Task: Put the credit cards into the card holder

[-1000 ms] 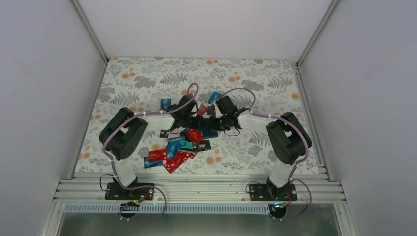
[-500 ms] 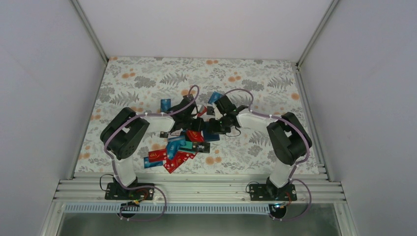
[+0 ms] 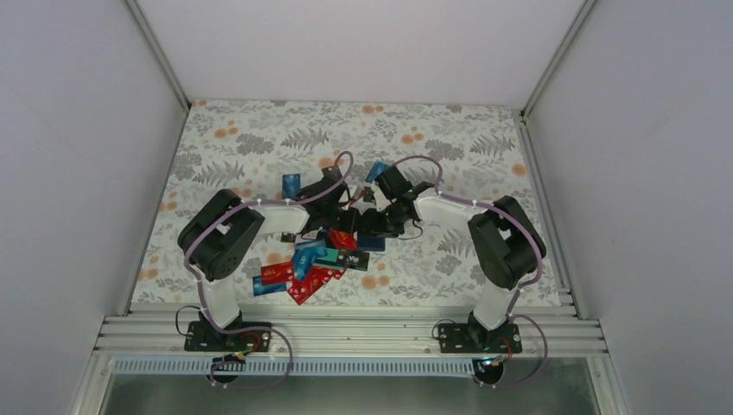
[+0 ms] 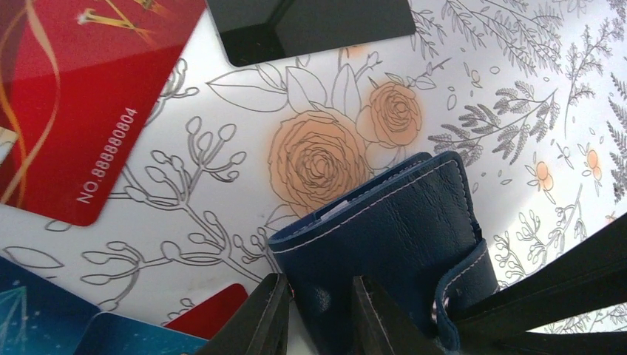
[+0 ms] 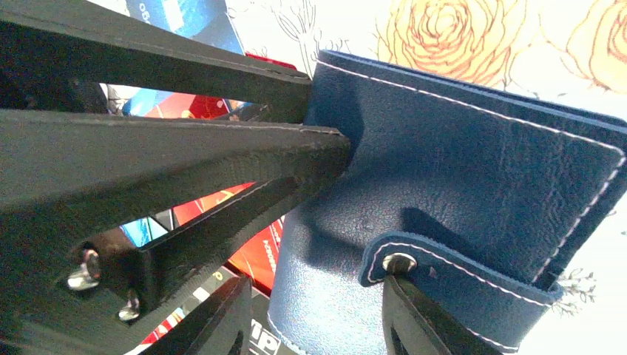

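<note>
Two grippers meet at one dark navy stitched-leather folding card holder [image 4: 399,237], mid-table beside scattered red, blue and black plastic credit cards [image 3: 302,268]. The left gripper [image 4: 319,290], nearly closed, pinches its edge; the right gripper [image 5: 316,290], parted, straddles the snap strap [image 5: 444,274], gripping nothing. Likely light and pliable: grip the stitched edge. The right wrist view shows both grippers together.

Card holder [image 5: 473,170]: navy, closed, snap strap fastened, on floral table [image 5: 458,29]. Left pincer [image 5: 325,111] grips its left edge. Right pincer [image 5: 318,325] parted, straddling the strap. Red and blue credit cards [image 5: 259,255] alongside.
</note>
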Controlling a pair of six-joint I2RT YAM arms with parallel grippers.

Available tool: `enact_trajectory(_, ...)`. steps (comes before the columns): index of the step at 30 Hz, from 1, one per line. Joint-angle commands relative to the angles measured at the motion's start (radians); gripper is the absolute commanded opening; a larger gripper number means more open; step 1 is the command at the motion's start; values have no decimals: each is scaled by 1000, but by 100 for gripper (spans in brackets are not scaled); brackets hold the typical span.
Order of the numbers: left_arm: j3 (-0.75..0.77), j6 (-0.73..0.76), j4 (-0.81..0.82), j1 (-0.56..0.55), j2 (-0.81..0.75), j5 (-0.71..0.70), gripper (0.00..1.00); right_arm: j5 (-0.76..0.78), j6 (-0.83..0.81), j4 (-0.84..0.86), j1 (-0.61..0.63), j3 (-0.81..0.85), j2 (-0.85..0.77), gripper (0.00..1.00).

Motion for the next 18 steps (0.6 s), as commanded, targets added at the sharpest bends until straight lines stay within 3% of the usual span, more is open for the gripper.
enact_trajectory(1, -6, 15, -30, -12, 35, 7, 23, 18, 25, -200, 19, -35, 30, 47)
enact_trajectory(18, 6, 5, -40, -12, 18, 0, 23, -36, 35, -148, -90, -41, -208, 39)
